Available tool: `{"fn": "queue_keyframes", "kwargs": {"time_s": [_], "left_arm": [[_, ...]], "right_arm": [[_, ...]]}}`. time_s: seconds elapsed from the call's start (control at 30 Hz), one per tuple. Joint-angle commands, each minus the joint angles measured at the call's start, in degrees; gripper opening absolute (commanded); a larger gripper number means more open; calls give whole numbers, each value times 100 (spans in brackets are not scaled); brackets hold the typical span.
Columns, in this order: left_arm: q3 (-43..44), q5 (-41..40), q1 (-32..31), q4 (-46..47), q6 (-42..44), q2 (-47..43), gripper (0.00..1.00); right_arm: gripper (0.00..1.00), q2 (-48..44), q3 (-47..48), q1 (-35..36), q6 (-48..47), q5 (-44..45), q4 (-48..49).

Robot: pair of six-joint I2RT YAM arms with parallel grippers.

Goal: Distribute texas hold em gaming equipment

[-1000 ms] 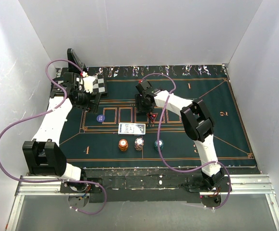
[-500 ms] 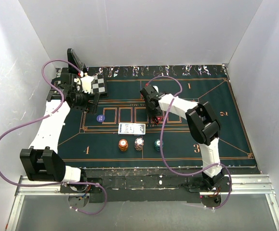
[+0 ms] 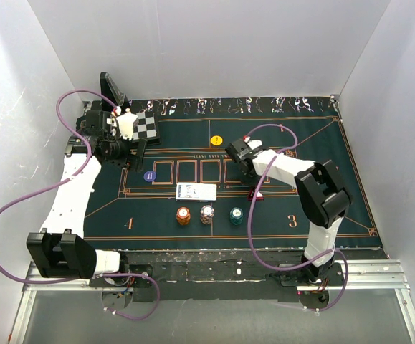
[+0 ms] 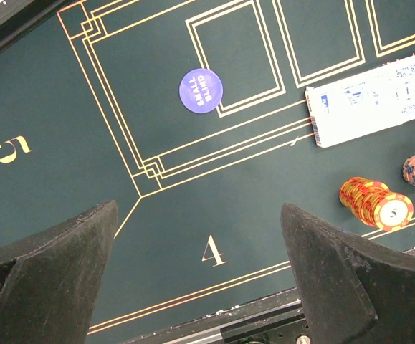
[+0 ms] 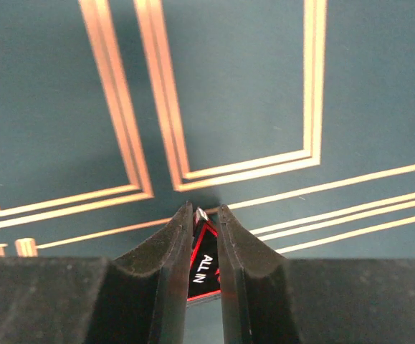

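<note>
Right end effector [image 5: 204, 210] clamped on red triangle marker [image 5: 203, 266]; left end effector [image 4: 198, 208] spread wide; green felt [image 3: 336, 188], white walls [image 3: 193, 50].

free: felt [image 3: 150, 218] beside numeral 4 | obstacles: cards [image 3: 196, 191], chip stacks [image 3: 207, 214] centre | chessboard [image 3: 144, 126] far-left

3 chip stacks [image 3: 207, 213], 2 discs [image 3: 216, 140] (yel., purple [image 3: 149, 175]), 1 card deck [image 3: 196, 191], 1 marker [image 3: 251, 195].

3 chip stacks [image 3: 207, 213] before cards [image 3: 196, 191], marker [image 5: 205, 269] right (in tool [image 5: 204, 210])
</note>
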Motion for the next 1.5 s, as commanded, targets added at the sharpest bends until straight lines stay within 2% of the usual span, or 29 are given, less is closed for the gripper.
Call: {"fn": "queue_keyframes", "kwargs": {"time_s": [0.0,0.27,0.57,0.83,1.2,1.37,1.47], "left_arm": [[123,132,26,-170,48,-275,98],[96,176,26,-249,198,-275,98],[-9,440,26,-354,365,-187,98],[-62,484,26,-398,383,-249,98],[52,-483,123,-389,-443,261,98],[35,-430,219,-416,-549,156,98],[52,-483,237,-451,-558,59,98]], "right_arm": [[27,-470,-592,-262,737,223,-742],[28,-1059,-1244,-368,1072,336,-777],[48,-1490,-612,-272,861,-6,-795],[64,-1956,161,528,1,-795,-145],[82,-859,1831,2171,-703,-1658,-531],[84,-68,2534,2506,-783,-1816,-969],[85,144,2623,2620,-791,-1895,-1032]]}}
